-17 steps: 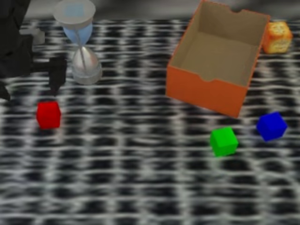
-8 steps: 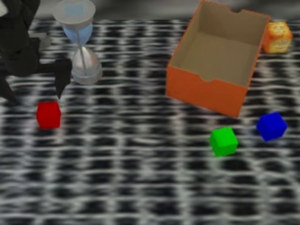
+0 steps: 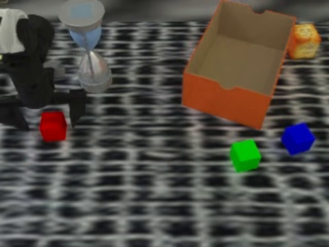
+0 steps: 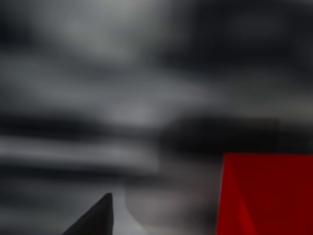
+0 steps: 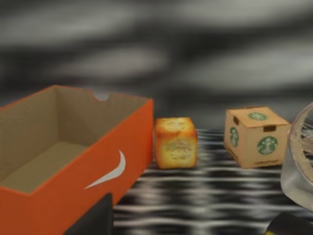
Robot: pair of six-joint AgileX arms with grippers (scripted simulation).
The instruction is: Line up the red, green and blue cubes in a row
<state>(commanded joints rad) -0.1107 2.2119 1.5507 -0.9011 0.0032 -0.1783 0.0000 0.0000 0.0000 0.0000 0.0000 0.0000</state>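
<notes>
A: Where is the left end effector (image 3: 49, 114)?
B: At the top view's left side of the table (image 3: 154, 206), over the red cube (image 3: 53, 126). Its two dark fingers (image 3: 77, 107) are spread, one on each side of the cube, and I can't see either one touching it.

A: What does the left wrist view give?
B: The red cube (image 4: 266, 193) fills one corner close up, with a dark fingertip (image 4: 95, 218) apart from it.

A: And the other two cubes?
B: The green cube (image 3: 245, 155) and the blue cube (image 3: 297, 138) sit near each other on the top view's right side, well apart from the red one, just in front of the large orange box (image 3: 236, 64), which is open on top.

A: Anything else on the table?
B: An hourglass (image 3: 88, 43) stands just beyond the left end effector. A small orange-yellow block (image 3: 304, 40) sits by the box's far right corner.

A: The right arm?
B: Its end effector is out of the top view. Its wrist view shows the box (image 5: 68, 161), the block (image 5: 176, 142) and a small brown carton (image 5: 255, 136); whether its fingers are open I cannot tell
</notes>
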